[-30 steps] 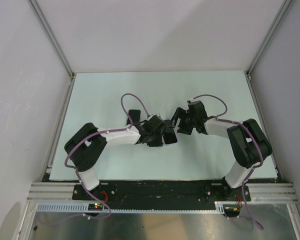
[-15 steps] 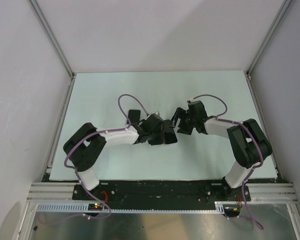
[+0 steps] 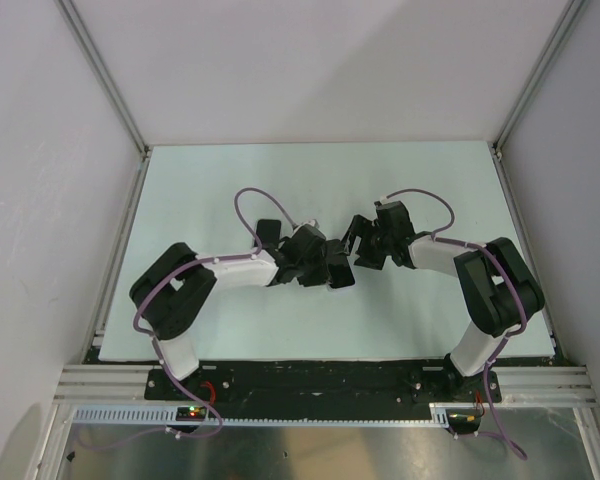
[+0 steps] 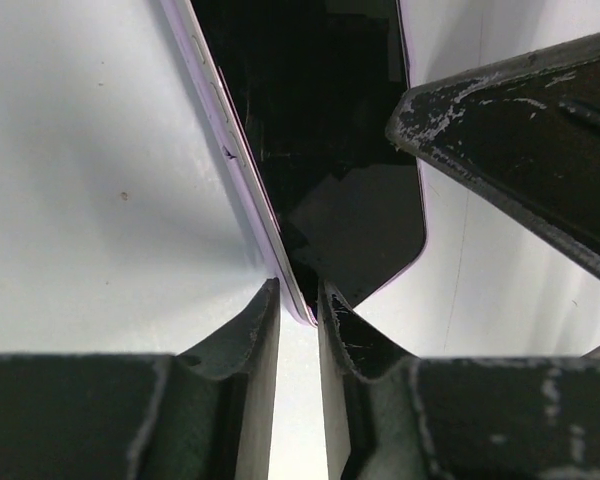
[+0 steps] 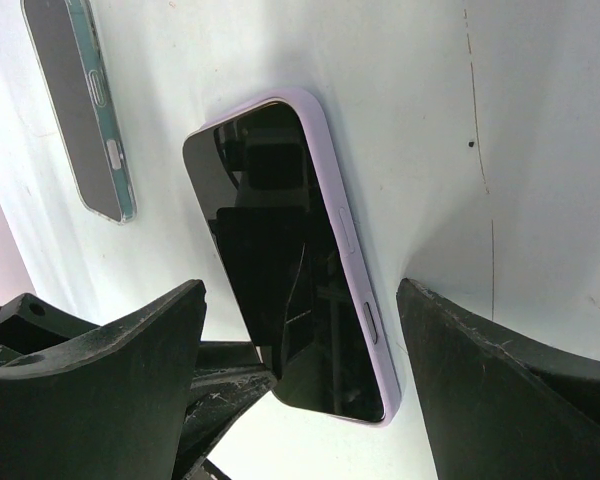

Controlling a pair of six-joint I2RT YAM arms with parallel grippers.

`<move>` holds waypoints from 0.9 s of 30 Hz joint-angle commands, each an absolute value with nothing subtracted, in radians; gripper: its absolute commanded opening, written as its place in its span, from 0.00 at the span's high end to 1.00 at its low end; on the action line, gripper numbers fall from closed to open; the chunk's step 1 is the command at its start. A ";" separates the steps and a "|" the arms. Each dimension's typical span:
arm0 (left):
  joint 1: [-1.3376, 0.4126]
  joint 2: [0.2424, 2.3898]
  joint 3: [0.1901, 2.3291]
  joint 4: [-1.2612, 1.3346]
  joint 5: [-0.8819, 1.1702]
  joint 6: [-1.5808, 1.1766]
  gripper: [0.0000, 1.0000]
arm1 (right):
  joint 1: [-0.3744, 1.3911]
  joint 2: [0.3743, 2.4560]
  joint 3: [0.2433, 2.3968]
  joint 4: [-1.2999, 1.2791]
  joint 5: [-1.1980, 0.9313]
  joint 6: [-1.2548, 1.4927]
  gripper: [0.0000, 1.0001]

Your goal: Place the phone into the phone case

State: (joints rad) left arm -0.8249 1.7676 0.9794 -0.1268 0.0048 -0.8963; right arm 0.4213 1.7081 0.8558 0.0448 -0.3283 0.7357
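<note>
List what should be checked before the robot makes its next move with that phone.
1. Left pincer pinches the phone by its edge: ok.
2. Right pincer open, one finger on each side of the phone: ok.
3. Phone case in view, around the phone: ok.
4. Case's open side facing up: ok.
5. Phone seated in the case: not ok, not yet done.

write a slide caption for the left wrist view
Left end effector gripping one corner of the purple-edged phone over the white table.
</note>
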 commanded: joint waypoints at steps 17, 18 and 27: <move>-0.879 1.882 0.970 -0.270 -0.108 -0.863 0.85 | 0.421 1.710 0.878 0.005 -0.288 0.691 0.17; -0.884 1.888 0.971 -0.275 -0.112 -0.864 0.85 | 0.421 1.710 0.878 0.005 -0.284 0.688 0.17; -0.953 1.961 0.996 -0.336 -0.166 -0.881 0.92 | 0.423 1.709 0.883 -0.029 -0.252 0.669 0.17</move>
